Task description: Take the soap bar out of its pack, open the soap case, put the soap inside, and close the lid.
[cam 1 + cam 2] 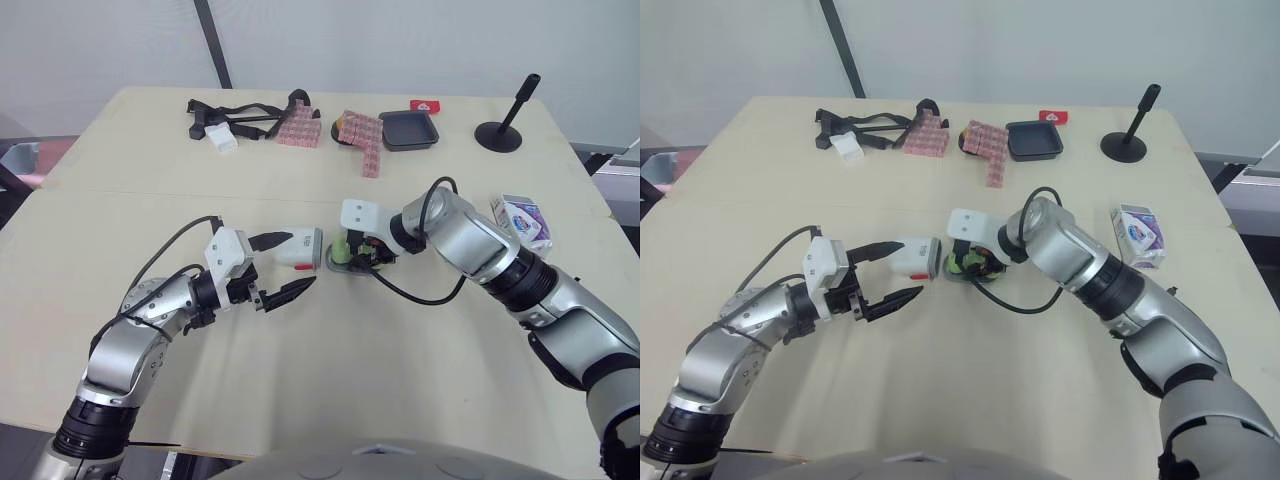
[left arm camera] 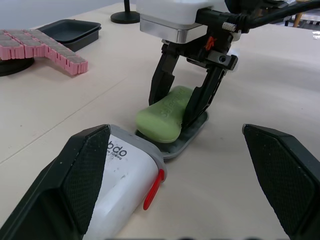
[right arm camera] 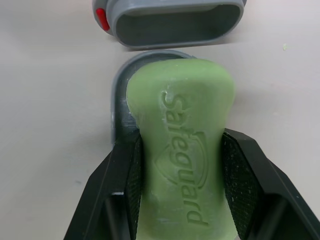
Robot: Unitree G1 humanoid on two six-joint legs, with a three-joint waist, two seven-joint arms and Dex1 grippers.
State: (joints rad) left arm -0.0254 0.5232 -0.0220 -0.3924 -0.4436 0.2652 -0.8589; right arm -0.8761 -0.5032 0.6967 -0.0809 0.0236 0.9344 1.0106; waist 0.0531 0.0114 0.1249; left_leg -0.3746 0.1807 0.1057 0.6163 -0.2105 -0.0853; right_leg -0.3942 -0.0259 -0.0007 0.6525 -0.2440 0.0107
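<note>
1. The left pincer (image 1: 300,262) is held wide open; the white case lid (image 1: 300,250) lies on the tabletop (image 1: 330,380) against one finger.
2. The green soap bar (image 3: 182,150) is clamped in the right pincer (image 1: 352,252), its end resting on the grey case base (image 3: 116,100).

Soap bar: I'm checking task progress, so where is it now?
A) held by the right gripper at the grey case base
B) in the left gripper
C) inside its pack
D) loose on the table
A: the right gripper squeezes both sides of the green soap bar at the grey case base.
</note>
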